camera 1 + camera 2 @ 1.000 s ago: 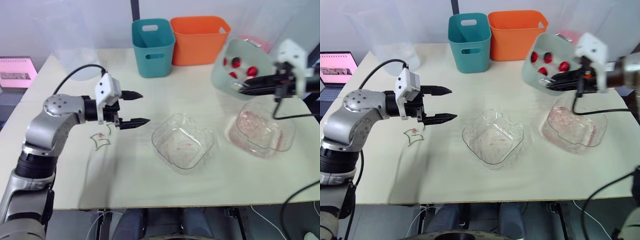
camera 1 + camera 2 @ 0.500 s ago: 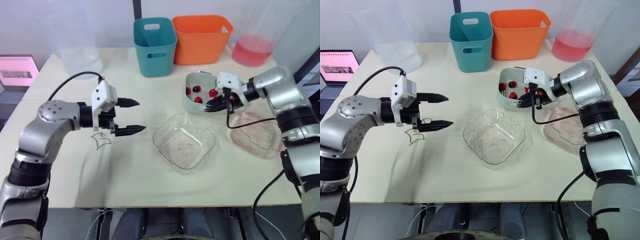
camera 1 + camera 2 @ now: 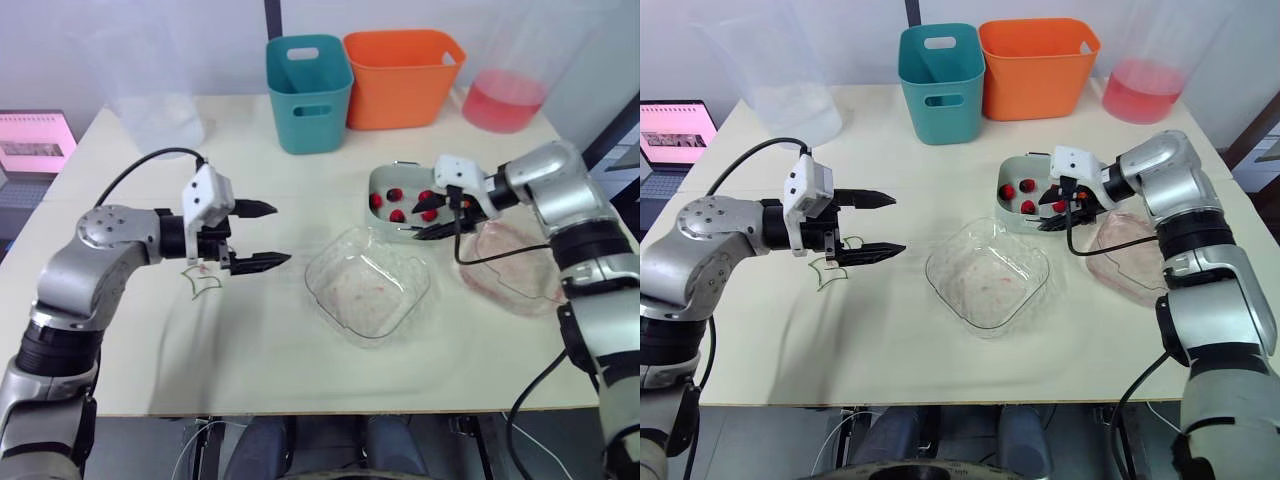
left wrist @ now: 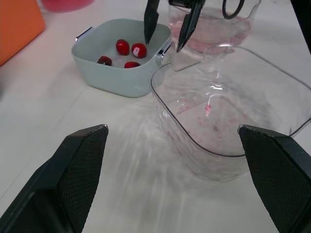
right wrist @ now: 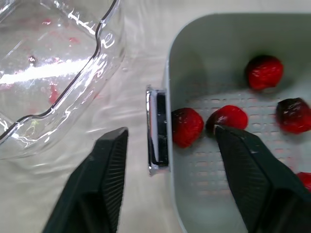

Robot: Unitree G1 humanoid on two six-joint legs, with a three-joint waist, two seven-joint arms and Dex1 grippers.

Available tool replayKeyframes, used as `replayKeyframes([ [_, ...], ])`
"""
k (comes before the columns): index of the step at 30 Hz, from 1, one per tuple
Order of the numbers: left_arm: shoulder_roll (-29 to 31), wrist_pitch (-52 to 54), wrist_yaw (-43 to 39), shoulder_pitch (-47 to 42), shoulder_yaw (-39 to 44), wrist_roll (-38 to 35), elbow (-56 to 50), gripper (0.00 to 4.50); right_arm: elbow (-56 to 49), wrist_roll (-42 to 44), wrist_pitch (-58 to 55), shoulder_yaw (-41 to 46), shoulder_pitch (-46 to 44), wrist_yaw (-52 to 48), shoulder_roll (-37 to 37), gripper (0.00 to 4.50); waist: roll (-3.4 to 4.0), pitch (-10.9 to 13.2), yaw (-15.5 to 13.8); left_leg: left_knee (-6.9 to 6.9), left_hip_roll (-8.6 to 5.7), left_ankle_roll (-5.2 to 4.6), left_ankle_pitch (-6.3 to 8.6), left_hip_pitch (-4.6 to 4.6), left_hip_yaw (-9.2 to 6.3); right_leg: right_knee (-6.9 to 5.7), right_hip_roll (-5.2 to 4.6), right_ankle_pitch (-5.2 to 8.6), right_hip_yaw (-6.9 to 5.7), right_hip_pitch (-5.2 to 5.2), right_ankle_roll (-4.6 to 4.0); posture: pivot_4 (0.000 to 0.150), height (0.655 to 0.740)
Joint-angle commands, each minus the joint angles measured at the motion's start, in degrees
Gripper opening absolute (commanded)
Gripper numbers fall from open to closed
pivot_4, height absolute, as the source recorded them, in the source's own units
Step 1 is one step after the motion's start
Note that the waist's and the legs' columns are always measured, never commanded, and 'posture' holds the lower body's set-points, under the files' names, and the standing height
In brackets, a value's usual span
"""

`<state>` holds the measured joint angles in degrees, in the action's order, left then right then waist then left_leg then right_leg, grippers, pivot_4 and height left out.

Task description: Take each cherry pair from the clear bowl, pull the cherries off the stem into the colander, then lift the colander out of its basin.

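Colander (image 3: pixel 392 228) stands on the bench (image 3: pixel 300 350), out of its basin (image 3: pixel 520 275), between that basin and the clear bowl (image 3: pixel 365 290).

Head views:
- Several cherries (image 3: pixel 397 215) lie in the colander. The bowl looks empty, and a bare stem (image 3: pixel 203 283) lies on the bench.
- Risk: the right end effector (image 3: pixel 415 222) sits at the colander's near rim. A sideways pull-out could catch that rim and drag or tip the colander toward the bowl just beside it.
- Right arm reaches inward with the elbow bent. Left arm is held out level over the bench, and the left end effector (image 3: pixel 280 233) is spread wide and empty, well apart from the bowl.

Left wrist view:
- The right end effector's tips point down at the colander's corner, spread.
- Risk: spilled cherries would roll across the bench.

Right wrist view:
- Fingers (image 5: pixel 109 179) are spread, pinching nothing. One hangs outside the wall and the other over the perforated floor, with the metal handle (image 5: pixel 158 131) between them.
- Risk: the inner tip sits at the edge of a cherry. Closing here could bruise it.
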<state>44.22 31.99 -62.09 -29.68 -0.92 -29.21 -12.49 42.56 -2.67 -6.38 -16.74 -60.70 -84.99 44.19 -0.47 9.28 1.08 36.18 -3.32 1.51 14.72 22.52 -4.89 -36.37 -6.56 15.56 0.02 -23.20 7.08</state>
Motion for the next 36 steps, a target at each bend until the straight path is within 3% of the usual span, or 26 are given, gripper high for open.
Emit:
replayKeyframes([
  [1,-0.54,-1.2,1.68,-1.19,2.78,-0.04,1.62,4.5,-7.93,3.5,-3.76,6.46,1.29,2.17,3.61,2.93,0.0,0.0,-0.17,0.01,0.0,0.0,0.0,0.0,0.0,0.0,0.0,0.0,0.0,0.0,0.0,0.15,0.74],
  [11,0.11,6.29,8.99,6.92,14.64,-6.72,-1.75,4.5,-46.86,24.53,-35.96,41.32,29.8,21.22,5.17,2.93,0.0,-0.01,-0.44,-0.02,0.02,-0.01,0.01,-0.01,-0.07,-0.1,-0.04,0.0,0.01,0.01,0.0,0.15,0.74],
  [16,0.39,4.04,10.17,11.47,17.27,-5.48,1.71,4.5,-58.83,31.73,-47.5,60.23,45.67,26.8,4.45,4.44,0.01,-0.03,-0.79,0.0,0.01,-0.35,0.2,-0.11,-0.04,-0.12,-0.04,0.0,0.04,0.12,0.0,0.15,0.74],
  [19,1.39,3.38,8.62,13.93,17.58,-5.46,2.04,4.5,-62.47,34.46,-50.91,66.06,54.16,27.34,4.22,4.44,0.01,-0.04,-0.73,0.01,0.0,-0.39,0.22,-0.15,-0.01,-0.1,-0.05,0.0,0.04,0.18,0.0,0.15,0.74],
  [27,2.83,5.27,6.07,22.57,17.01,-7.05,-2.86,4.5,-64.66,38.39,-51.02,72.43,69.35,28.65,1.57,4.44,0.06,-0.06,-0.41,-0.03,0.06,-0.5,0.29,-0.33,0.03,0.0,-0.01,0.0,0.09,0.38,-0.01,0.15,0.74],
  [36,2.71,5.97,5.85,28.07,17.19,-7.43,-5.25,4.5,-63.09,42.34,-49.74,72.39,72.53,29.92,2.19,4.44,0.06,-0.07,-0.72,-0.02,0.06,-0.52,0.3,-0.37,-0.01,0.12,-0.02,0.01,0.05,0.52,-0.02,0.15,0.74],
])
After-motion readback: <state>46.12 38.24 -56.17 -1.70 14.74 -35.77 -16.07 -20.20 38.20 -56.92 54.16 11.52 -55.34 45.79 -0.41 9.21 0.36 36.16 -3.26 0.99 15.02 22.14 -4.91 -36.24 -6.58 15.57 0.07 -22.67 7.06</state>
